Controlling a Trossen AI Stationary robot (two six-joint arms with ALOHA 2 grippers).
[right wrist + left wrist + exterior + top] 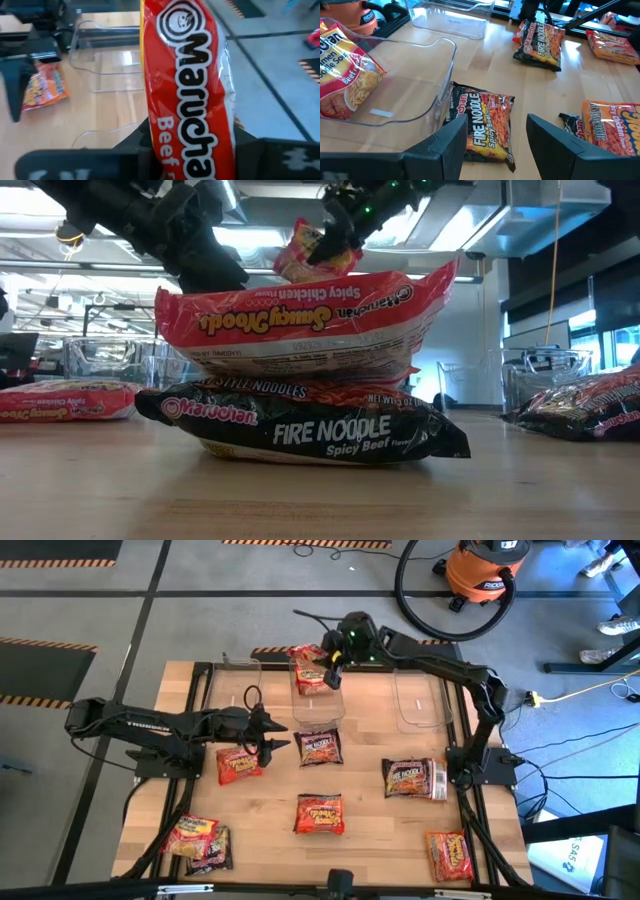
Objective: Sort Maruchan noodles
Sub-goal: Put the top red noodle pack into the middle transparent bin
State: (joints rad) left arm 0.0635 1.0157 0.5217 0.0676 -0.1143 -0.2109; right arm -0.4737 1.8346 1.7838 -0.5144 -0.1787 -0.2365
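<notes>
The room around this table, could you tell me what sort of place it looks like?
Probably a robotics lab or workshop. An orange shop vacuum stands on a grey floor marked with striped hazard tape, cables trail beside the wooden table, and bright ceiling lights show behind.

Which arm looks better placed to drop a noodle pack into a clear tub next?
The right one. Its claw is shut on a red beef packet, hanging over the middle tub. The left claw is open and empty, above a Fire Noodle packet on the table.
</notes>
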